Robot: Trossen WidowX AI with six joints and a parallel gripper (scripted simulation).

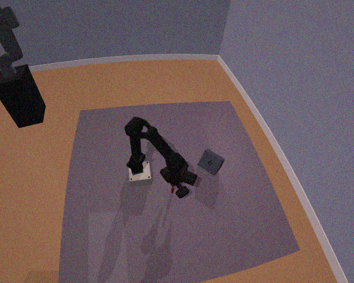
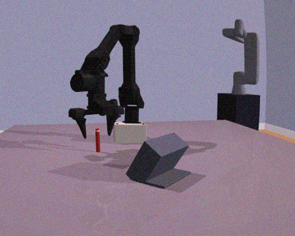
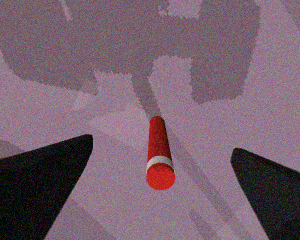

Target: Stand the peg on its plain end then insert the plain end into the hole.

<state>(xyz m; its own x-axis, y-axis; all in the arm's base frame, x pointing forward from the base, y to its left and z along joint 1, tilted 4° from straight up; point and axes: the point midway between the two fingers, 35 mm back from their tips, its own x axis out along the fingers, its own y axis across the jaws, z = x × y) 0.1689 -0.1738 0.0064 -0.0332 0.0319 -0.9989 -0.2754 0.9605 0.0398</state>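
A red peg [image 1: 172, 189] [image 2: 98, 142] [image 3: 159, 142] stands upright on the table [image 2: 66, 203], with its white band near the top. My gripper [image 2: 97, 136] [image 3: 162, 148] is wide open, pointing down above the peg. In the wrist view the peg shows between the two fingers, touching neither; in the exterior view the fingertips are about level with the peg's top. The sloped panel [image 1: 210, 161] [image 2: 152, 157] is a grey block on a thin base plate. Its hole [image 1: 209, 163] shows in the top view and is empty; the exterior view shows the block from behind.
The white base block [image 1: 140, 178] [image 2: 130, 133] of my arm stands beside the peg. The panel stands on the other side of the peg from the base. Another arm on a black pedestal [image 1: 20, 100] [image 2: 238, 109] stands far off, beyond the table.
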